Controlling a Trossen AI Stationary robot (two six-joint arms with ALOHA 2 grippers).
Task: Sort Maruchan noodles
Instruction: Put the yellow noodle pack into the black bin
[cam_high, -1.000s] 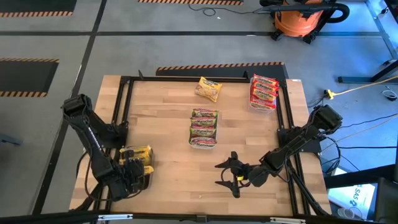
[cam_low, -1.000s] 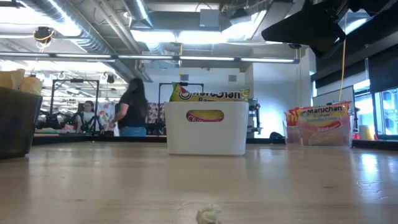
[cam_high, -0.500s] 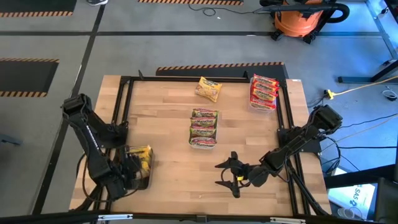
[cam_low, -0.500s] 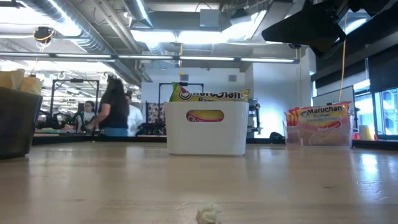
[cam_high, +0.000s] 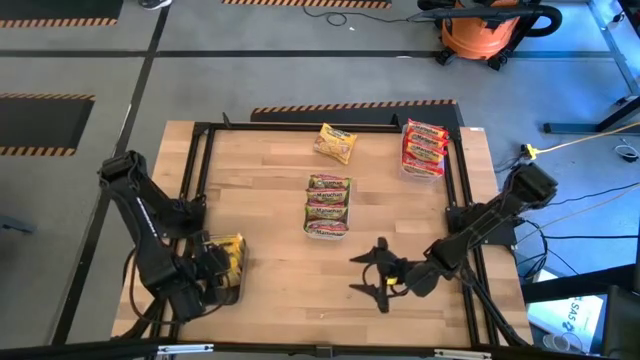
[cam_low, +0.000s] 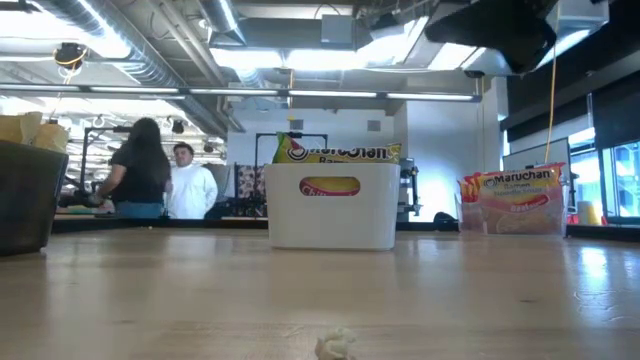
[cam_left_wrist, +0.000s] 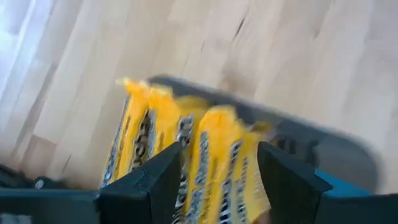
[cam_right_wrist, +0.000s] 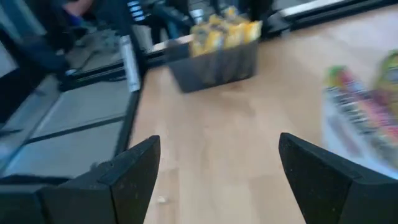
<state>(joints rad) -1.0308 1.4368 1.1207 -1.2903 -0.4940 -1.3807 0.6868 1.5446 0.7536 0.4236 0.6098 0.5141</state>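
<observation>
Yellow Maruchan packets (cam_high: 230, 256) stand on edge in a dark tray (cam_high: 222, 290) near the table's left near corner. Green packets (cam_high: 327, 205) fill a white tray (cam_low: 330, 215) at the middle. Red packets (cam_high: 424, 146) sit in a clear tray at the far right. One yellow packet (cam_high: 335, 143) lies flat on the wood at the far side. My left gripper (cam_high: 205, 272) hovers open over the dark tray, and in the left wrist view its fingers (cam_left_wrist: 163, 180) flank the yellow packets (cam_left_wrist: 217, 158). My right gripper (cam_high: 378, 272) is open above bare wood, near of the green packets.
A black frame (cam_high: 200, 160) borders the work area. A small crumb (cam_low: 337, 345) lies on the wood near the near edge. Bare wood stretches between the trays. People stand in the room beyond the table (cam_low: 160, 185).
My left gripper has risen over the dark tray. My right gripper has shifted slightly upward. The people in the background have walked leftward.
</observation>
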